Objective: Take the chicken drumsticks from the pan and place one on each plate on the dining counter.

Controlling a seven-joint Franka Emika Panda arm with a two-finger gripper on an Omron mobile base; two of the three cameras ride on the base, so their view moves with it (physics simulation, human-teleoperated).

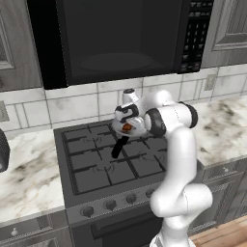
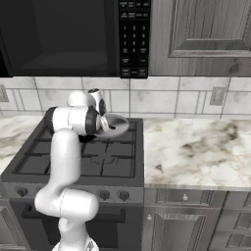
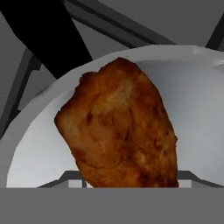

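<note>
One chicken drumstick (image 3: 120, 129) lies in the pan (image 3: 197, 113), whose black handle (image 3: 43, 35) runs off toward eleven o'clock in the hand view. The pan sits on the stove (image 1: 91, 159) grates. The claw (image 1: 126, 126) hangs low over the pan; whether it pinches the drumstick, I cannot tell.

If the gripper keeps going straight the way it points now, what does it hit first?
Most likely the chicken drumstick, dead ahead and very close, lying in the pan. The gripper seems to be already at it, fingers on either side, though contact is hard to judge. Past it comes the pan floor.
</note>
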